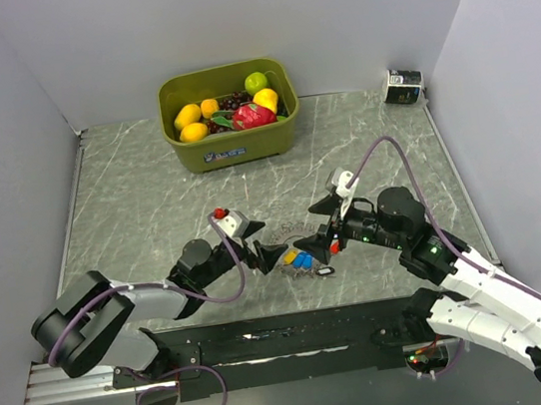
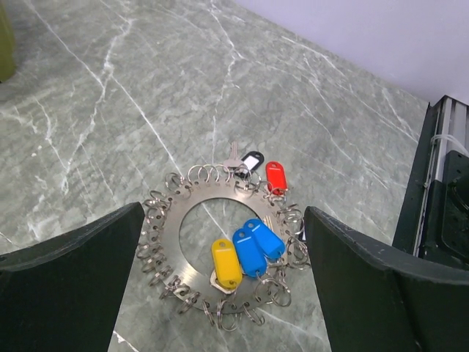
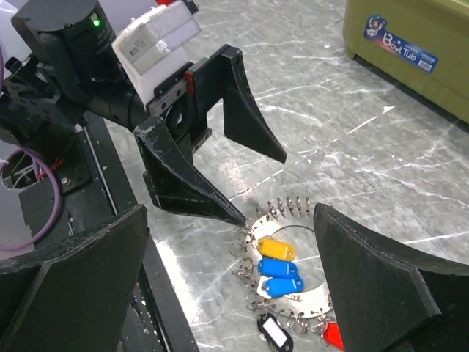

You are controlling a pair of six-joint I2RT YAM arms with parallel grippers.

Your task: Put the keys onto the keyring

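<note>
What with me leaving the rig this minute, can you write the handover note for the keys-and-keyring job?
Left gripper: open, empty, low beside the keyring.
Right gripper: open, empty, on the keyring's other side.
Keyring: metal disc edged with split rings, flat on the table.
Keys: yellow-tagged key and blue-tagged keys lie across the disc's inner edge. The red-tagged key and black-tagged keys are at its outer edge.
Done: all six are at the disc; whether each is threaded on a split ring cannot be told.
Left: check each one and thread any that is loose.
</note>
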